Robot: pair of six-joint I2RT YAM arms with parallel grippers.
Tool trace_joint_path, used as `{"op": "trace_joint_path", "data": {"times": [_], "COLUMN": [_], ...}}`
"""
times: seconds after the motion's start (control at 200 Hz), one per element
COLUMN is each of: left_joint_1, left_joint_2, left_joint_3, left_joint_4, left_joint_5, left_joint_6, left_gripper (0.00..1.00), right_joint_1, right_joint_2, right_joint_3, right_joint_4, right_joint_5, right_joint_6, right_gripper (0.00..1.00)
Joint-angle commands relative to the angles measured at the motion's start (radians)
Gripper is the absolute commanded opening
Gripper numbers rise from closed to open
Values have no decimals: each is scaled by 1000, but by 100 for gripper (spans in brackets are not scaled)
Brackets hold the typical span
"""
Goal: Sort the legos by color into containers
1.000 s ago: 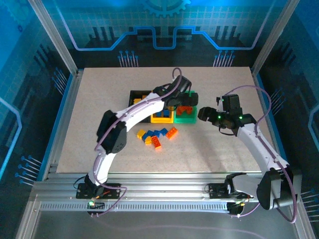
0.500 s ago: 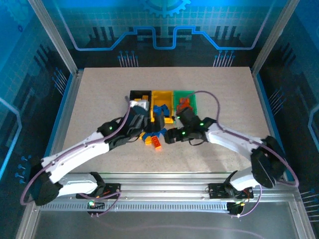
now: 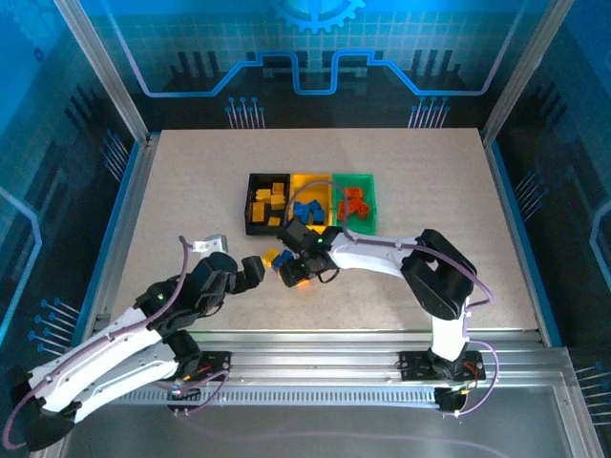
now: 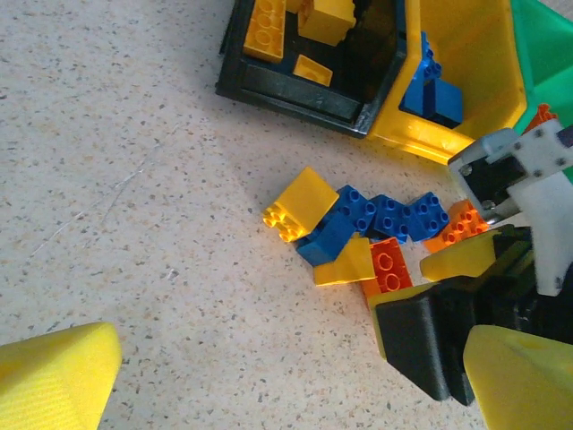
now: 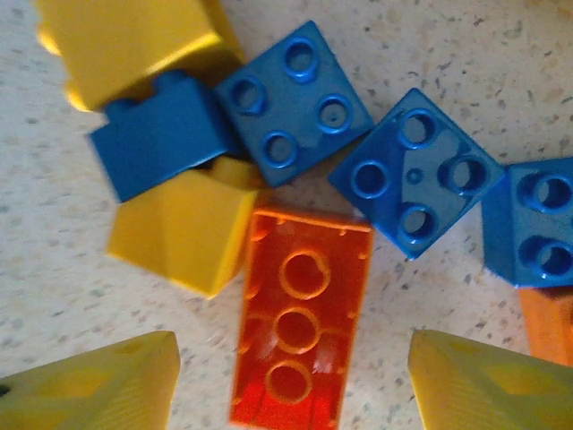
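While the right arm (image 3: 382,256) reaches in from 3 o'clock, elbow bent high and forearm running low over the table (image 3: 430,172), the right gripper (image 3: 298,271) points down onto the loose legos (image 3: 286,262). That pile lies on the table at 6 o'clock of the yellow bin (image 3: 328,202), close to it but apart.

Right wrist view: right gripper (image 5: 291,385) has its jaws parted, yellow fingertips (image 5: 98,385) at 7 and 5 o'clock. They straddle an orange-red brick (image 5: 300,354), hollow underside up, with a gap on both sides and no contact. Around the brick:
- A yellow wedge piece (image 5: 183,233) touches it at 10 o'clock.
- A blue brick on its side (image 5: 161,134) lies further out, also at 10 o'clock.
- Two blue four-stud bricks (image 5: 291,98) sit at 12 and 2 o'clock.
- Another blue one and an orange one are cut off at the 3 o'clock edge.

The left arm (image 3: 115,339) lies low and stretched, with the forearm angled toward 2 o'clock. The left gripper (image 3: 250,270) sits at 9 o'clock of the pile, just beside it. Left wrist view: left gripper (image 4: 286,385) is spread wide and holds nothing, its fingertips (image 4: 54,376) in the bottom corners and bare table between them.

The three bins are joined in a row:
- The black bin (image 3: 250,205) at 9 o'clock holds yellow bricks (image 3: 267,200).
- The yellow bin in the middle holds blue bricks (image 3: 305,210).
- The green bin (image 3: 372,205) at 3 o'clock holds orange-red bricks (image 3: 353,202).
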Motion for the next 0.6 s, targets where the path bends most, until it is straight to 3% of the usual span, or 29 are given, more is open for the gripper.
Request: {"op": "trace_joint_path", "data": {"times": [0.0,0.3,0.59], "left_joint_1": [11,15,17], "left_joint_2": [-5,-3,35], "left_joint_3": [-14,-21,-41], "left_joint_4": [-47,-27,25], "left_joint_5": [-39,-42,-22], "left_joint_6": [-15,-5,7], "left_gripper": [99,99,99], "right_joint_1": [12,28,10], "right_joint_2": [58,38,-343], "right_joint_3": [43,-16,-190], "right_joint_4": [-65,-62,-108], "right_joint_5": [58,38,71], "right_joint_6": [-5,0,19], "right_gripper": [66,39,34]}}
